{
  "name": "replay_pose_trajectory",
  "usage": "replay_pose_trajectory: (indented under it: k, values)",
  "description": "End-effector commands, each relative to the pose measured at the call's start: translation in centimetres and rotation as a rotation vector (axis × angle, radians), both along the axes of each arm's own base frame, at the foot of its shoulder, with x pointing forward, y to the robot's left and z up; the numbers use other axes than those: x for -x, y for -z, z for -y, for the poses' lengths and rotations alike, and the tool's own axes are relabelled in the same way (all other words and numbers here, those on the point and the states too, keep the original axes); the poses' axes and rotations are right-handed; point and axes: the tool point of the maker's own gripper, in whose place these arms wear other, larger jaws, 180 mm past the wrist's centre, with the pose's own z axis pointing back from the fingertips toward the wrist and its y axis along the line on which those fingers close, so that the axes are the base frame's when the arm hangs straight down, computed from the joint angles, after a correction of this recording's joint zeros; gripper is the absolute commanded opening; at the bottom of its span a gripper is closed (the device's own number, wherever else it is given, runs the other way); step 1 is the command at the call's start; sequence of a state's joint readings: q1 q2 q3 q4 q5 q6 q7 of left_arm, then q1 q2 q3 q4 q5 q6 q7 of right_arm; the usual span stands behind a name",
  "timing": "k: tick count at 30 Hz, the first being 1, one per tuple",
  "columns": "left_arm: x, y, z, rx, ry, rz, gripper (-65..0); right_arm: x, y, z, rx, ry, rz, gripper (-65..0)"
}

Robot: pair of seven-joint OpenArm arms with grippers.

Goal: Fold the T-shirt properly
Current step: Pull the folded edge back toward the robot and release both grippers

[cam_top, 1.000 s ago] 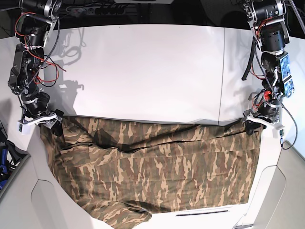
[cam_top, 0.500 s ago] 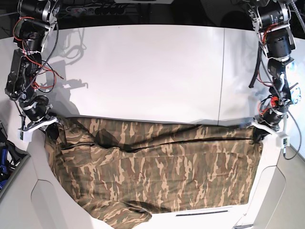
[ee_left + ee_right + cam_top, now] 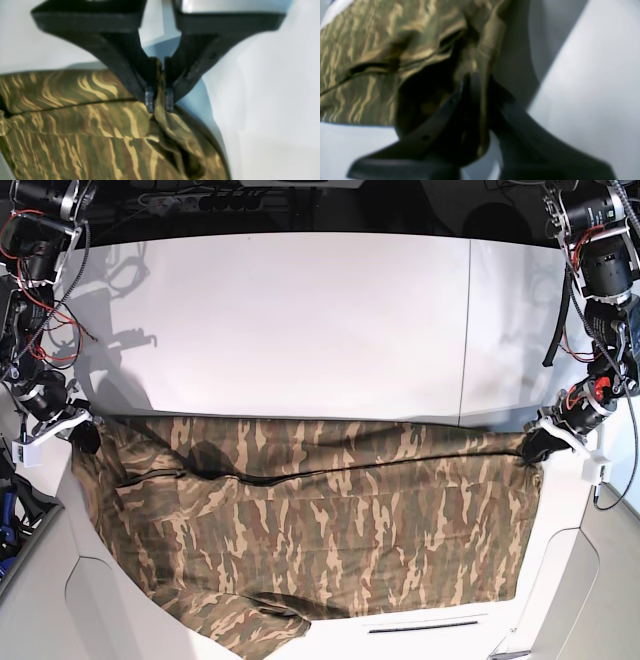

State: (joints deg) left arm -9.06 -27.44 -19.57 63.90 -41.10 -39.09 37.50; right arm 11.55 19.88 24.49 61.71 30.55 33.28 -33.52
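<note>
Shirt (image 3: 330, 550) hangs stretched between my two pincers over the table (image 3: 300, 320). Left pincer (image 3: 159, 100) is clamped on one top corner, right pincer (image 3: 480, 82) on the other. I'd move both together, keeping that top edge taut and level.

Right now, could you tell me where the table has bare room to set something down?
The white table is bare beyond the T-shirt, between the two arms. The near half is crowded: cloth runs from the right end effector to the left end effector.
</note>
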Motion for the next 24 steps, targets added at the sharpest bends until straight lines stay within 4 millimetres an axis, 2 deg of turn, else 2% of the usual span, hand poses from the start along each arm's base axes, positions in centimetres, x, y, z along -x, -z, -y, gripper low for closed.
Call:
replay_pose_trajectory:
  k: [1,7,14,24]
  values:
    - [-0.6,-2.2,-0.3,-0.002,0.013,0.065,-65.0,-0.8,-2.1,1.1,0.007,0.005,0.061,-65.0]
    - [3.0,-2.1,1.6,-0.052,0.09,0.059,-65.0,1.8,-1.5,2.1,0.044,-0.008,0.032,-65.0]
    - [6.5,-2.2,3.3,-0.098,0.156,0.048,-65.0,5.3,-1.9,1.5,0.111,-0.062,0.027,-65.0]
    - [11.0,-3.6,0.4,-0.138,0.081,0.042,-65.0,10.2,-2.1,1.3,0.184,-0.103,-0.02,-65.0]
